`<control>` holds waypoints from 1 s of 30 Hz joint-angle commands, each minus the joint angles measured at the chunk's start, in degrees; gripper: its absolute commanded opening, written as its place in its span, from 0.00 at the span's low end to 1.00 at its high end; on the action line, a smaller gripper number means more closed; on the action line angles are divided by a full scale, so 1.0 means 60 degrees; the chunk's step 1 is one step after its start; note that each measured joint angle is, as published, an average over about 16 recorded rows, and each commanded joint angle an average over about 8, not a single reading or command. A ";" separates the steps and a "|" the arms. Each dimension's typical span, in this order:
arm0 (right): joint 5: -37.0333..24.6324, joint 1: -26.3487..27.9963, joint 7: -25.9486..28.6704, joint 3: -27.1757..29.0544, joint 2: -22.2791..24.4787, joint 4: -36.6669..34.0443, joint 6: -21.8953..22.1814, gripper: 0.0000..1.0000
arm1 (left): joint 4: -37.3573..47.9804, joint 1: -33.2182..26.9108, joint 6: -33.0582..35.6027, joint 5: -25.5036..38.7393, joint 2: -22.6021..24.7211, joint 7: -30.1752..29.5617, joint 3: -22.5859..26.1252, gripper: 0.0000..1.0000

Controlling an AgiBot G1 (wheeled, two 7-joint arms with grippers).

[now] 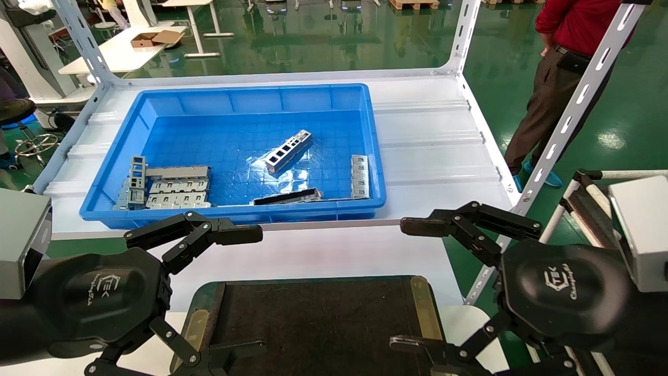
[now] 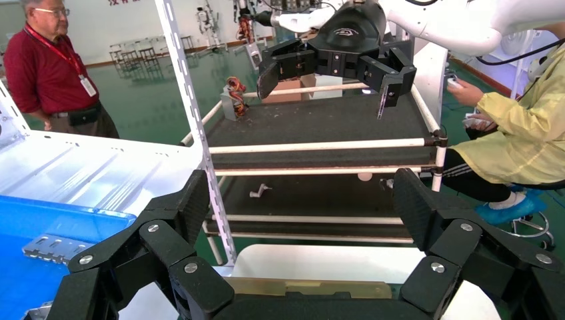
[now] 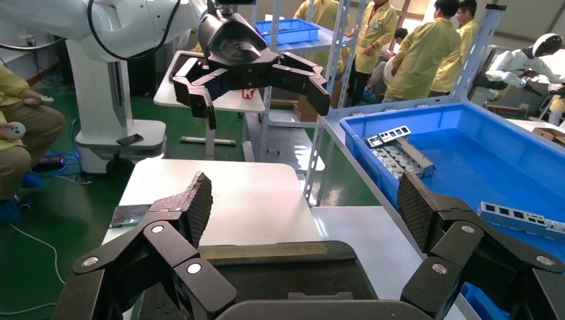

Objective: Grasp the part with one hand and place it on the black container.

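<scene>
Both pincers, left (image 1: 229, 297) and right (image 1: 412, 284), are hanging wide open and empty over the shallow black rectangular tray (image 1: 318, 318). Nothing is being grasped yet: the slim silver-grey windowed metal bar (image 1: 288, 151) is lying slantwise mid-floor in the blue plastic bin (image 1: 360, 99) on the white surface (image 1: 433, 141). Next, I judge, one arm is needing to reach forward and close across the bar's narrow width.

Several windowed parts (image 1: 288, 151), one black container (image 1: 313, 324), one blue bin (image 1: 120, 209), two grippers.

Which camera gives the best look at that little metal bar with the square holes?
The head view: the part lies whole and unobstructed mid blue bin. The right wrist view shows it at its edge; the left wrist view misses it.
</scene>
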 commanded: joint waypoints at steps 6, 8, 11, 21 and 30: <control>0.0000 0.0000 0.0000 0.0000 0.0000 0.0000 0.0000 1.00 | 0.0000 0.0000 0.0000 0.0000 0.0000 0.0000 0.0000 1.00; 0.0000 0.0000 0.0000 0.0000 0.0000 0.0000 0.0000 1.00 | 0.0000 0.0000 0.0000 0.0000 0.0000 0.0000 0.0000 1.00; 0.0000 0.0000 0.0000 0.0000 0.0000 0.0000 0.0000 1.00 | 0.0000 0.0000 0.0000 0.0000 0.0000 0.0000 0.0000 1.00; 0.0000 0.0000 0.0000 0.0000 0.0000 0.0000 0.0000 1.00 | 0.0000 0.0000 0.0000 0.0000 0.0000 0.0000 0.0000 1.00; 0.0000 0.0000 0.0000 0.0000 0.0000 0.0000 0.0000 1.00 | 0.0000 0.0000 0.0000 0.0000 0.0000 0.0000 0.0000 1.00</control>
